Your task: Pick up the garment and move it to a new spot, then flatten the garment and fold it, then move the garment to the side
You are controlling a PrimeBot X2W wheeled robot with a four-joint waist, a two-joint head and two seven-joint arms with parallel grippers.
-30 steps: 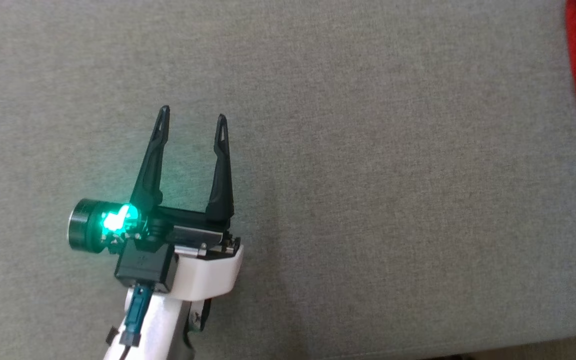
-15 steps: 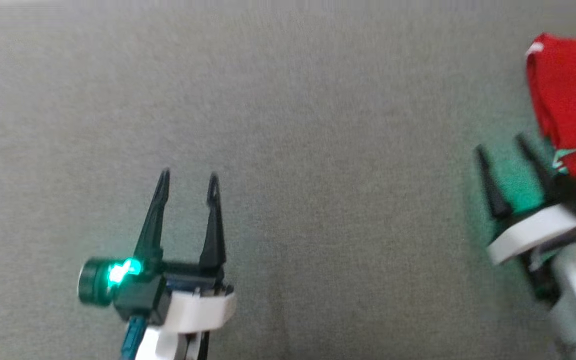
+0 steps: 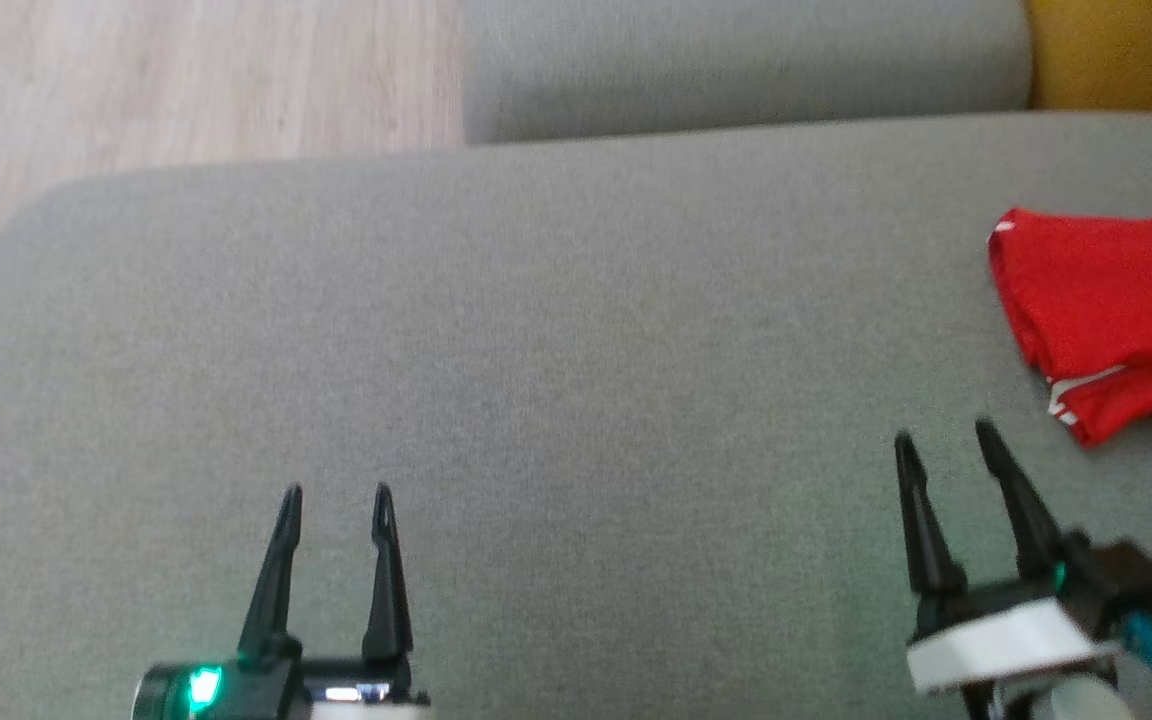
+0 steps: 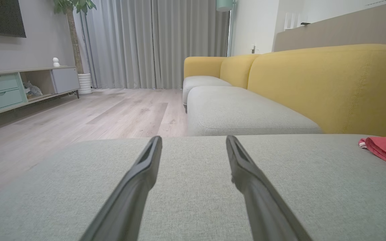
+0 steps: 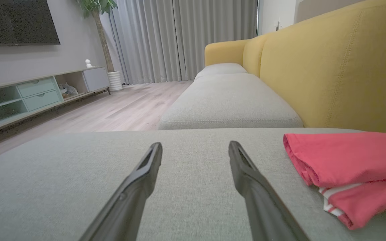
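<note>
Nearest the robot, the left gripper (image 3: 334, 492) hangs low over the grey seat cushion (image 3: 576, 330) with its two dark fingers spread as wide as they go and nothing between them. The right gripper (image 3: 942, 435) is the same, fully spread and empty, with only bare upholstery in the gap. Neither one touches cloth.

Just past the right gripper's fingertips and off to its outer side lies the red garment (image 3: 1111, 300). It is near that gripper but apart from it, and well apart from the left one. In the right wrist view it looks like a compact, layered bundle, with a white-striped hem showing at the end nearer the gripper. Beyond the tips of both tools the cushion ends, and a second grey cushion (image 5: 230, 100) follows. The yellow backrest (image 5: 340, 67) runs along the right gripper's outer side, behind the garment. Wooden floor (image 3: 186, 80) lies off the left gripper's outer side.

The head view is smeared, so the neatness of the fold is hard to judge. The garment seems already folded and parked at the side, which would put the task at or past its last step. If so, the next move is only to draw both arms clear without brushing the bundle. If the fold is in fact loose, the right gripper would need to swing outward and forward to pinch the near edge.
</note>
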